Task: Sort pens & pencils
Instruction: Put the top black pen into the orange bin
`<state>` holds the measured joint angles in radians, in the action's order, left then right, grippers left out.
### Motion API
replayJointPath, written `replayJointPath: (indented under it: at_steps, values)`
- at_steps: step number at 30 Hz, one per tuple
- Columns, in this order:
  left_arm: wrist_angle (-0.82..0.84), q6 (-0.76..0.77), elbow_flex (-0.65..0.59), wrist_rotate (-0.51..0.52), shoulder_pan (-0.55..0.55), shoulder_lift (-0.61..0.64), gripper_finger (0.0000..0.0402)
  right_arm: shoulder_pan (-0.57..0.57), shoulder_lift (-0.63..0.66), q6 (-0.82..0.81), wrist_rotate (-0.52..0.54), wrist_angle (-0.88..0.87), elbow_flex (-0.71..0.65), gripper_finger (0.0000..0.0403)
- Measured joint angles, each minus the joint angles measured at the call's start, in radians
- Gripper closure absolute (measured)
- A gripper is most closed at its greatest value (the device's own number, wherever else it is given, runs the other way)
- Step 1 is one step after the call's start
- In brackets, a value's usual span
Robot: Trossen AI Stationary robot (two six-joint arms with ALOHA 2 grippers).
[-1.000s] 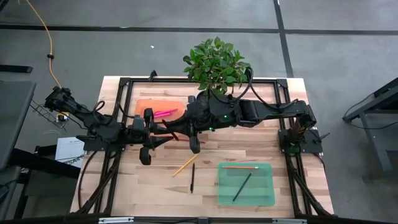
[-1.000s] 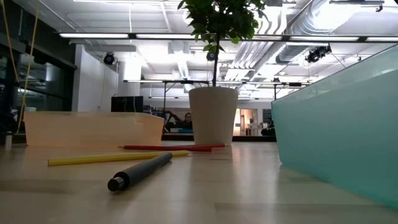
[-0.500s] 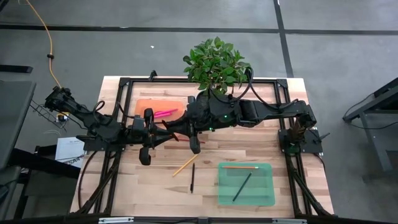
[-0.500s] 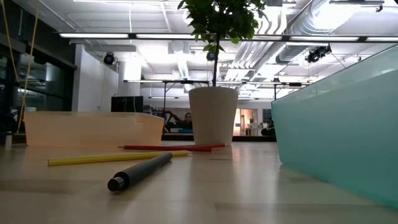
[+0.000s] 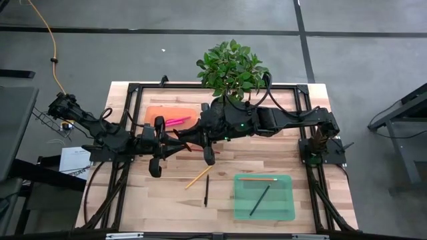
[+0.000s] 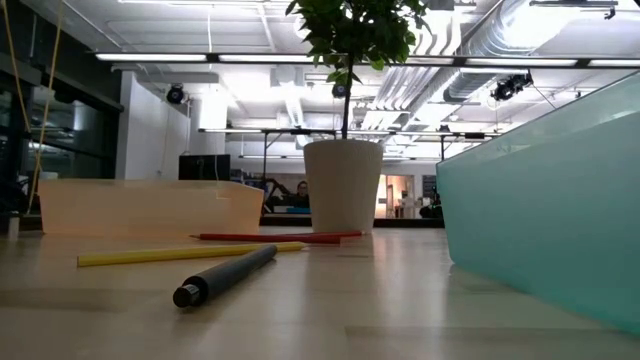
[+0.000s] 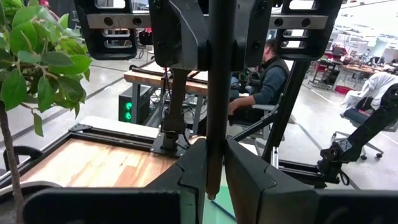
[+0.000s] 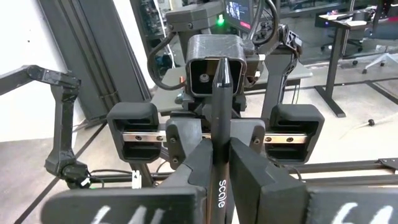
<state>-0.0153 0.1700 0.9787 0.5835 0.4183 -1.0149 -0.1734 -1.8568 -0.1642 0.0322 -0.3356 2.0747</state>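
My two grippers face each other in mid-air over the middle of the table, both shut on one dark pen (image 8: 219,124) that stands upright between them. My left gripper (image 7: 211,171) comes from the table's left, my right gripper (image 8: 217,165) from its right. On the table lie a yellow pencil (image 5: 198,177), a red pencil (image 6: 280,237) and another dark pen (image 5: 206,190). Pink pens (image 5: 177,121) lie in the orange tray (image 5: 160,110). An orange pencil (image 5: 257,179) and a long dark stick (image 5: 260,200) lie in the green tray (image 5: 287,207). My left gripper pinches the pen's barrel near its lower end between its two fingers. The fingers come level from the table's left and lie across the pen, which is lifted clear. My right gripper pinches the pen's printed barrel (image 8: 221,186) between its two fingers, level from the table's right, across the pen.
A potted plant (image 5: 230,70) stands at the far edge, just behind the grippers. The green tray takes up the near right. Bare wood lies at the near left and far right. A black frame (image 5: 133,90) borders the table.
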Motion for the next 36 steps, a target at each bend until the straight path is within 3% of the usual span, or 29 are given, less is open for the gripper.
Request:
replayJointPath:
  at_steps: [28,36]
  values:
    - [-0.02,-0.032,0.0,0.001,0.0,0.0,0.0356,0.0,-0.002,0.007,-0.006,0.009,0.0,0.0379]
    - [-0.027,-0.032,0.0,-0.011,0.0,0.0,0.0311,0.0,-0.005,0.008,-0.006,0.005,0.0,0.0379]
